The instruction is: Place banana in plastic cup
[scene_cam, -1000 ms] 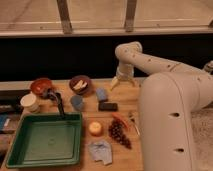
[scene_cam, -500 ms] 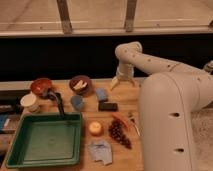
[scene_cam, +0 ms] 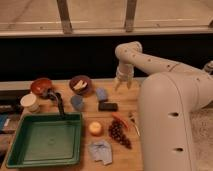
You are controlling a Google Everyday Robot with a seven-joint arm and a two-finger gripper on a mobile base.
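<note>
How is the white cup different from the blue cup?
The cream-white cup is pale and stands by the table's left edge; the plastic cup is blue-grey and stands nearer the middle, below the purple bowl holding the banana. Both are small, round and upright. The tool hangs over the table's far side, right of both cups.

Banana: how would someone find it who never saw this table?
Start at the big green tray; behind its far right corner sits a dark round bowl. The banana lies inside it, left of the gripper hanging over the back of the table. It is pale and curved, unlike the round yellow-orange fruit.
</note>
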